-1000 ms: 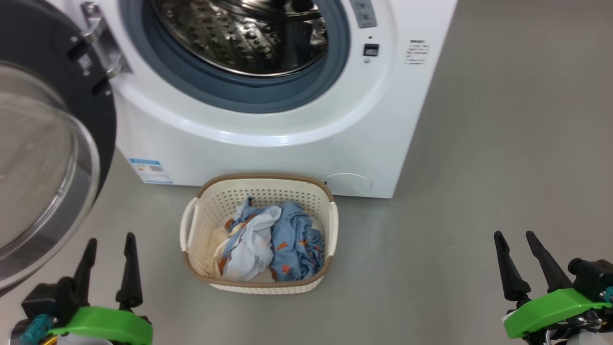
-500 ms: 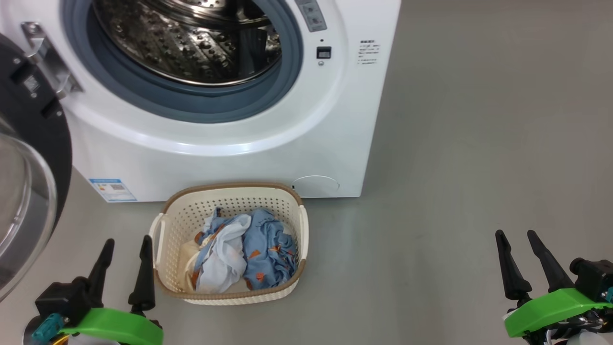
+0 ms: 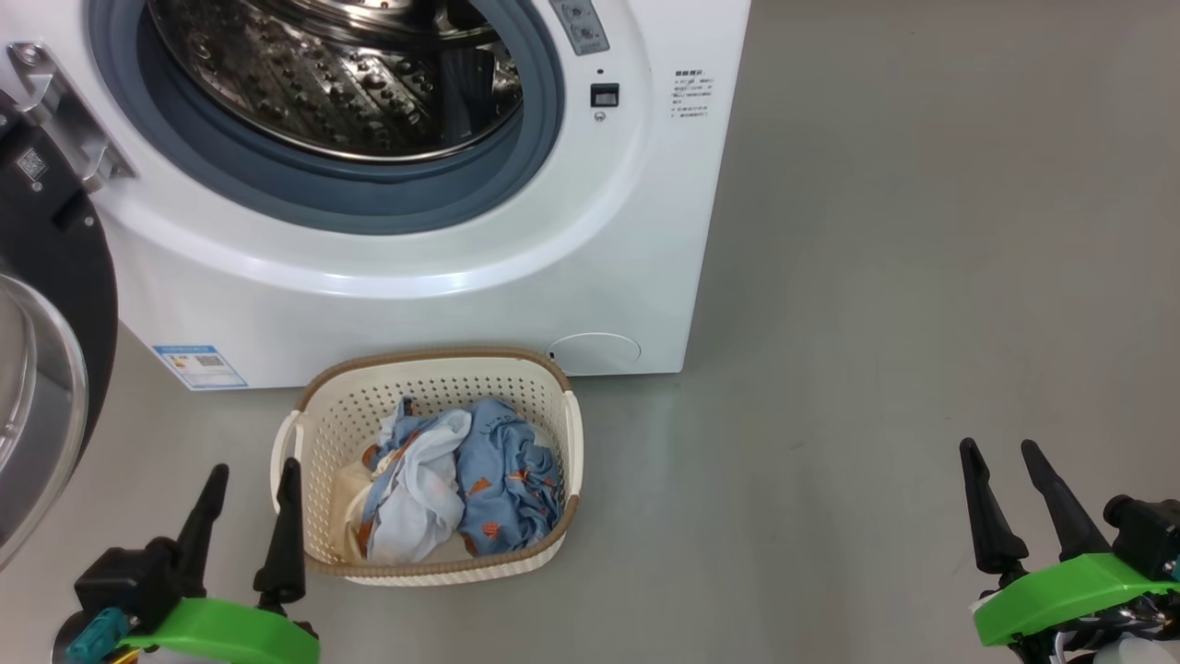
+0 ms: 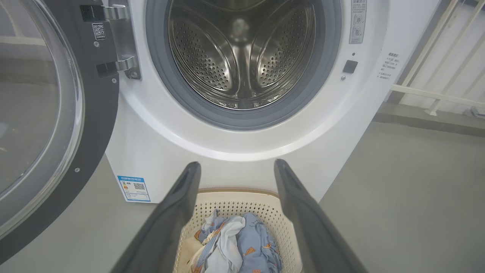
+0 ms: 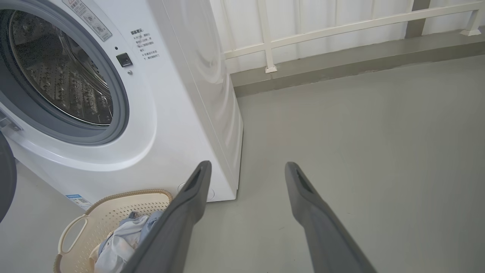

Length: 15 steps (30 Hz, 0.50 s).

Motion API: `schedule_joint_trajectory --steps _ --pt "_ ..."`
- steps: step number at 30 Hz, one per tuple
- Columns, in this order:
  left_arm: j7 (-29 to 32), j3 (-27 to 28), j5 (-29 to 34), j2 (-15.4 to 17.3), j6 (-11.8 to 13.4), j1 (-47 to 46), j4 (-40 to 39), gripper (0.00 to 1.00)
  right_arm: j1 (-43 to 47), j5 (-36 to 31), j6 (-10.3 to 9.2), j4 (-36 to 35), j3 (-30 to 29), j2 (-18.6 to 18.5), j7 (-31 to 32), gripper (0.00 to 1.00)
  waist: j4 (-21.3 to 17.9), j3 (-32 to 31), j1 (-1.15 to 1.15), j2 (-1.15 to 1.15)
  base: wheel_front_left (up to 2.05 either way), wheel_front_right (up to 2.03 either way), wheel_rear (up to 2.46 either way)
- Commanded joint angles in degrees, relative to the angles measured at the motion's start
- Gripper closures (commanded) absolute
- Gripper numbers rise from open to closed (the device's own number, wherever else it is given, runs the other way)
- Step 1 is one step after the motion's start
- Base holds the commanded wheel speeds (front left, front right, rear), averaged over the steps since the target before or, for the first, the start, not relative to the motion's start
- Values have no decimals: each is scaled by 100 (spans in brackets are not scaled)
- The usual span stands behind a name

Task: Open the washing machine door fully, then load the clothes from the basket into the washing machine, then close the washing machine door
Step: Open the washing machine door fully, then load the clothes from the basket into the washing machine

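Since its door is swung wide to the left, the washing machine (image 3: 415, 304) shows its whole mouth: a grey rubber gasket (image 3: 369, 207) ringing a shiny perforated steel drum (image 4: 242, 57). The washing machine door (image 4: 98, 125) has a broad black ring and bulging clear glass. It hangs from a metal hinge (image 4: 123, 41) on the machine's left side and stands out over the floor, on the left gripper's side of the scene.

Right at the foot of the machine, beneath the opening, sits the basket (image 3: 433, 387), cream and perforated with a brown rim. The clothes (image 3: 479, 470) lie heaped inside it: blue fabric with orange prints, beside a pale piece and a cream one.

The left gripper (image 3: 256, 466) hangs low by the basket's left handle, fingers spread wide with nothing between them. In the head view one finger overlaps that handle, though whether it touches is hard to say from there. In the left wrist view the fingers frame the basket and the heap. The right gripper (image 3: 997, 444) hangs well apart to the right, likewise spread wide and holding nothing.

Smaller marks on the machine's front are a blue label sticker (image 3: 198, 366) at the lower left, a round cover (image 3: 595, 352) at the lower right just behind the basket's far corner, and a dark square catch (image 3: 605, 94) beside the gasket.

Everything stands on a smooth, matt grey floor (image 3: 876, 323). Beyond the machine's right side runs a low grey kerb (image 5: 341, 64) — and on it a white railing (image 5: 266, 38) before pale panels.
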Motion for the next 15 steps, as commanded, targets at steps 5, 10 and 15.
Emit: schedule_joint_trajectory --steps 5,10,15 --pt "-37 164 -60 188 -15 -77 -217 0 9 -52 16 -148 102 -46 -69 0 34 13 0 0 0 0 0" --pt "-37 156 -110 184 -15 -48 -320 0 -2 -54 16 -144 112 -36 -69 0 55 14 0 0 0 0 0" --pt "-37 150 -153 215 -15 -56 -366 0 -35 -56 16 -153 125 -28 -69 0 62 49 0 0 0 -1 1"
